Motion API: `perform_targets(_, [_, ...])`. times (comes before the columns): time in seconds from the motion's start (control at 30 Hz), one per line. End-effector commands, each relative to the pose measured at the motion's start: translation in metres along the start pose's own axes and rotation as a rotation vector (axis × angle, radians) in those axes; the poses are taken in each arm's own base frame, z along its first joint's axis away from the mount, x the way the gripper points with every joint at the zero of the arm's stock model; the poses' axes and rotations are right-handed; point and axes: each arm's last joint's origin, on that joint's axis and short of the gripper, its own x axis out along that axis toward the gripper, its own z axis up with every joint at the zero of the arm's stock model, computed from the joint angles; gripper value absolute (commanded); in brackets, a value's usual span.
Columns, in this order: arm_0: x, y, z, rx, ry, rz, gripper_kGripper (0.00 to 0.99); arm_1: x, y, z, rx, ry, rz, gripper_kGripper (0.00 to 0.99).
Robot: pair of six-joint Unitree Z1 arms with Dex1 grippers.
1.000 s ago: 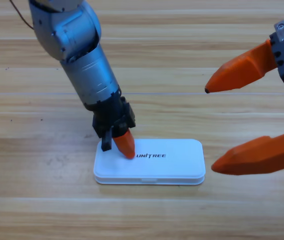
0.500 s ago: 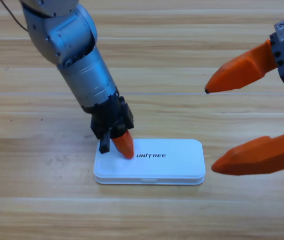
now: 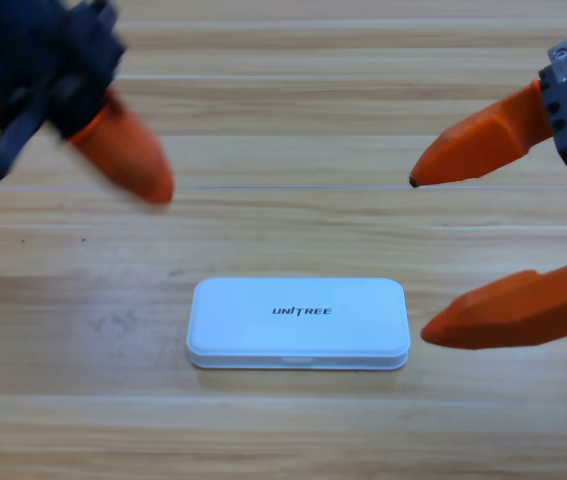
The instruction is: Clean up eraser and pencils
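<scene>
Hovering at the far left, the left gripper [image 3: 128, 165] shows blurred orange, and I cannot tell its grip. The right gripper [image 3: 418, 255] waits at the right edge, spread wide, grasping nothing. Between them, nearer, the white case [image 3: 298, 323] lies closed on the wooden table [image 3: 283, 430], printed UNITREE; its contents are hidden.

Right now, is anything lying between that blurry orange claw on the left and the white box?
No. In the high view only bare wooden table lies between the left gripper and the closed white case.
</scene>
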Motion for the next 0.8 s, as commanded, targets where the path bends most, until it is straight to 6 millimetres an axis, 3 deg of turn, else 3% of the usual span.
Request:
perform_targets(0.03, [-0.0026, -0.0382, -0.0247, 0.019, -0.022, -0.045, 0.990, 0.0120, -0.0015, -0.0017, 0.010, 0.014, 0.030, 0.990])
perform_targets(0.43, [-0.0113, -0.0387, -0.0243, 0.056, -0.032, 0.055, 0.990, 0.0122, -0.0014, -0.0021, 0.011, 0.015, 0.030, 0.990])
perform_targets(0.8, [-0.0076, -0.0384, -0.0283, 0.036, -0.021, 0.069, 0.990, 0.0122, -0.0014, -0.0021, 0.011, 0.015, 0.030, 0.990])
